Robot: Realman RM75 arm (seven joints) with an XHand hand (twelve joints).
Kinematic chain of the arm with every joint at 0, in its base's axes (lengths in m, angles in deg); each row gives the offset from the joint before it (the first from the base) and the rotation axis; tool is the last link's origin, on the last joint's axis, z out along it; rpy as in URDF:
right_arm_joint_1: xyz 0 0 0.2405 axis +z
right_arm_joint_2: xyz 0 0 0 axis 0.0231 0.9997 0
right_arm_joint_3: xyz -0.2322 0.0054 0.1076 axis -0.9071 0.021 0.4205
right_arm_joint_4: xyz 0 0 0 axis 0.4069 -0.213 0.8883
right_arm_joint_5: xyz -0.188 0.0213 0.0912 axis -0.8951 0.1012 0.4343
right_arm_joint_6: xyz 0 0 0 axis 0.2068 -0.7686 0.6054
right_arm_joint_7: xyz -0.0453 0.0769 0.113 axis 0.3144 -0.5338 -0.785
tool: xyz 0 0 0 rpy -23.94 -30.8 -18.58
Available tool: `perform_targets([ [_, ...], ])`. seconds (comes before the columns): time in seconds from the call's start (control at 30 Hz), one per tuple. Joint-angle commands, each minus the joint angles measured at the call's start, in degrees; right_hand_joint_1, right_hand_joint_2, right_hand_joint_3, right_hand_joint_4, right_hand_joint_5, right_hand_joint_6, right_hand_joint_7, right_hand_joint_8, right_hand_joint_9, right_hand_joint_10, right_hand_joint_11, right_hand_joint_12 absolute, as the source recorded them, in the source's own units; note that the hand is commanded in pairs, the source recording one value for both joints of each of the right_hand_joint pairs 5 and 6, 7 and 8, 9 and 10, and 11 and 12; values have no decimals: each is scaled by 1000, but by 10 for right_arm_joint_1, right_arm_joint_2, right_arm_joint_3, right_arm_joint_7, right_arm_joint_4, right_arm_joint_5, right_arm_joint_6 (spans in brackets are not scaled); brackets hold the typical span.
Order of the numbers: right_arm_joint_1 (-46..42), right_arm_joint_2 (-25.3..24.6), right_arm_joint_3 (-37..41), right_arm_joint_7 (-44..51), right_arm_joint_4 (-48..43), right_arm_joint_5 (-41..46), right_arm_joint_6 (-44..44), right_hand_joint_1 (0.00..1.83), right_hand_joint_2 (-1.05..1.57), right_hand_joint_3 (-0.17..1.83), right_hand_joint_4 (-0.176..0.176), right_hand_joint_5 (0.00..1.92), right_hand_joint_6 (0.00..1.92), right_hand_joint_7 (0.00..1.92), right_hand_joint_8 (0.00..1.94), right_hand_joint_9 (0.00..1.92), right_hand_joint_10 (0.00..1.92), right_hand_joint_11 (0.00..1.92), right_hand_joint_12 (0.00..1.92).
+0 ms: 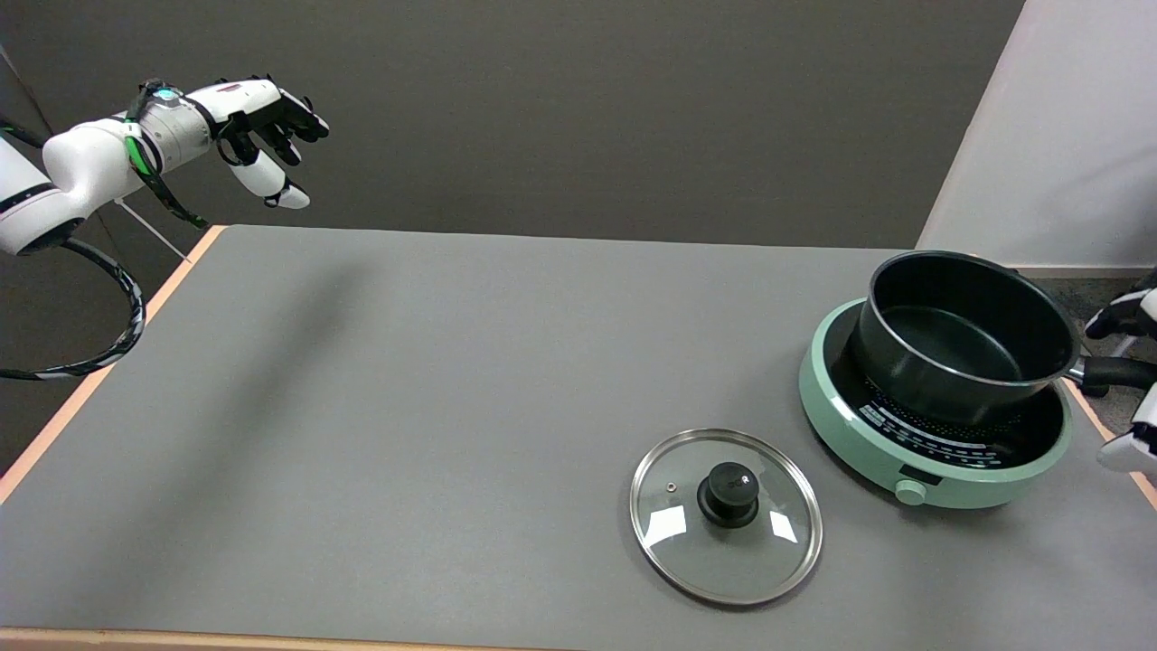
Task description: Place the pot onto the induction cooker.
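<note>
Right now your right hand [1130, 380] sits at the far right edge of the head view, only partly in frame: some fingers show above the pot's handle [1116, 369] and some below it, bracketing it. Whether they actually grip the handle or merely lie around it, you cannot tell from this view, since most of the hand is cut off. The black pot [967, 339] is on the mint-green induction cooker [931, 425], over the cooker's dark top, with its handle pointing out to the right toward your hand. It looks slightly tilted, and you cannot tell if its base rests flat on the glass. The pot is open and shows nothing inside. Its glass lid [726, 515] with the black knob lies flat on the grey table [407, 407], just left of and nearer than the cooker, apart from it. Your left hand [262, 127] hangs in the air at upper left, above the table's far corner.
</note>
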Motion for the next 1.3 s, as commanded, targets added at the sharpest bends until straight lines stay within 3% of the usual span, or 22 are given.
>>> perform_targets([
  [0.03, 24, -19, 95, -10, 1, -1, 93, 1242, -687, 1227, -176, 445, 445, 445, 445, 445, 445, 445, 445],
  [0.2, 50, -40, 133, -84, 2, 0, 153, 1203, -687, 1287, -176, 406, 406, 406, 406, 406, 406, 406, 406],
  [0.43, 94, -62, 167, -147, 6, 0, 306, 1148, -576, 930, -176, 299, 299, 299, 299, 299, 299, 299, 299],
  [0.7, 177, -86, 176, -146, 6, 1, 433, 1136, -489, 855, -176, 236, 236, 236, 236, 236, 236, 236, 236],
  [1.3, 251, -4, 153, -147, 5, 1, 567, 1108, -447, 854, -176, 149, 149, 149, 149, 149, 149, 149, 149],
])
